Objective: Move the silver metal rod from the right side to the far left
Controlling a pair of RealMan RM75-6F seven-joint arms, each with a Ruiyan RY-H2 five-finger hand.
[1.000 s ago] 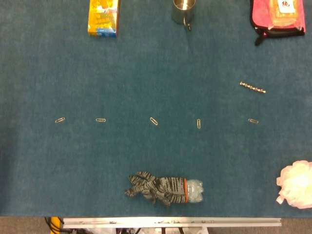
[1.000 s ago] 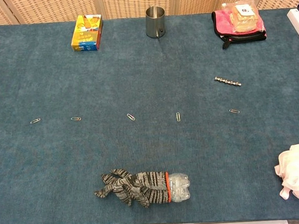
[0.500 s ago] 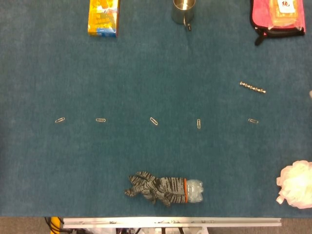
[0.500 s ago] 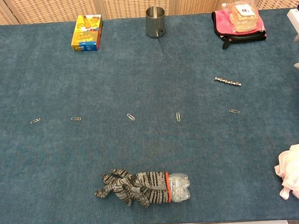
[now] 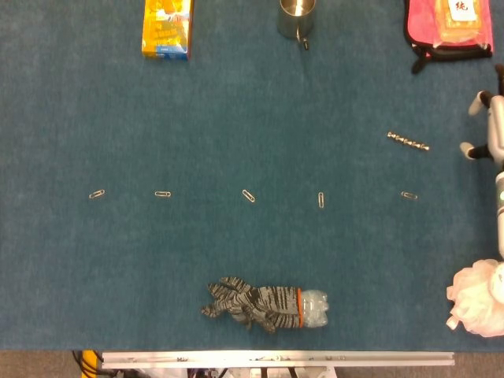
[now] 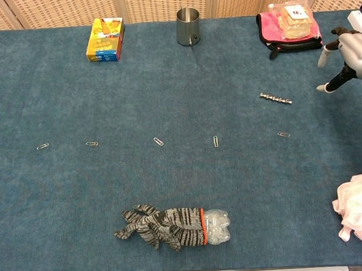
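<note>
- The far left of the worktop (image 6: 62,198), where the rod is meant to end up, is lying beyond the leftmost paper clip (image 6: 43,146) of a row running across the middle; the left hand is not showing in either view.
- The silver metal rod (image 6: 275,98) is lying flat on the right side, just above the rightmost paper clip (image 6: 283,134), slightly slanted.
- It is looking thin, stiff and knobbly, probably light; being round and smooth metal, it is likely rolling or slipping easily, so pinching it across its middle from above seems safest.
- The right hand (image 6: 347,56) is hovering near the rod's right end, not touching it, its fingers (image 6: 322,55) spread apart and holding nothing.
</note>
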